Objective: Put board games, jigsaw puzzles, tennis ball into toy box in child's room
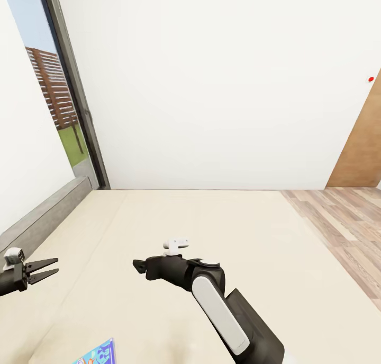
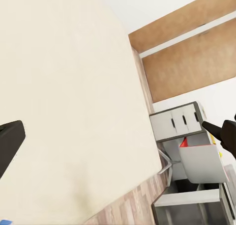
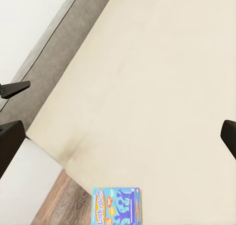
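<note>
A small blue board game box (image 1: 97, 353) lies at the bottom of the frame on the beige bed (image 1: 222, 237). The left gripper (image 1: 46, 268) is spread wide with nothing in it. The right gripper (image 1: 138, 266) is open and empty too.

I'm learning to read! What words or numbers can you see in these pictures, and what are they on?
Blue board game on the bed: it has a yellow title along one edge, "Balderdash".
Its corner in the head view: colourful print, no readable letters.
No other words or numbers to read.

bedroom: bed (image 1: 211, 258), wood floor (image 1: 344, 226)
</note>
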You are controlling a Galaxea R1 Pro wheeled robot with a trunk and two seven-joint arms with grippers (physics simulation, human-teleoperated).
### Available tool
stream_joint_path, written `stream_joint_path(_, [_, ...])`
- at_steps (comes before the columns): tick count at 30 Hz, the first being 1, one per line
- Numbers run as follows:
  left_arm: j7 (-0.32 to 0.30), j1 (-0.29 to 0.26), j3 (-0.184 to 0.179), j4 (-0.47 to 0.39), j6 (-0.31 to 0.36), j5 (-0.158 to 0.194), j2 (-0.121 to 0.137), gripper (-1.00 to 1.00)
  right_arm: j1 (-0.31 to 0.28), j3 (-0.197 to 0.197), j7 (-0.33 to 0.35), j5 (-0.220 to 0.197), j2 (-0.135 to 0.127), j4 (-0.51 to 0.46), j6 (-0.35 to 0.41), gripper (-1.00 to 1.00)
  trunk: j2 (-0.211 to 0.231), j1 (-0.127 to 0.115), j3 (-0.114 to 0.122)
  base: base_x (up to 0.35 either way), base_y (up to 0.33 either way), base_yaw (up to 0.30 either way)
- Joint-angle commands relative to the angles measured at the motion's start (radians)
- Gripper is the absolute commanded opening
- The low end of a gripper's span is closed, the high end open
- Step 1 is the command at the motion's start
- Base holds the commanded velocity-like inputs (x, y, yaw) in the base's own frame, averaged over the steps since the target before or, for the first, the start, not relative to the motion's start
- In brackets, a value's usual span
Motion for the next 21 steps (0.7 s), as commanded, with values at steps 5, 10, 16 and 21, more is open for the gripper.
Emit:
stream_joint_path(5, [-0.003,-0.001,-0.006,0.001,0.011,0.006,0.001,1.0,-0.001,0.001,-0.01,-0.009,0.0,-0.001,0.001,1.0,-0.001,0.0,-0.001,0.0,0.044,0.0])
stream_joint_path(10, [-0.003,-0.001,-0.006,0.001,0.011,0.006,0.001,1.0,-0.001,0.001,-0.01,-0.009,0.0,-0.001,0.001,1.0,-0.001,0.0,-0.001,0.0,0.134,0.0])
stream_joint_path(16, [-0.003,-0.001,-0.006,0.001,0.011,0.006,0.001,1.0,-0.001,0.001,-0.01,-0.009,0.0,0.0,0.001,1.0,-0.001,0.0,0.002,0.003,0.089,-0.083])
stream_joint_path(21, [-0.003,-0.001,-0.006,0.001,0.012,0.006,0.001,1.0,-0.001,0.002,-0.01,-0.009,0.0,0.0,0.001,1.0,-0.001,0.0,0.006,0.05,0.151,-0.137])
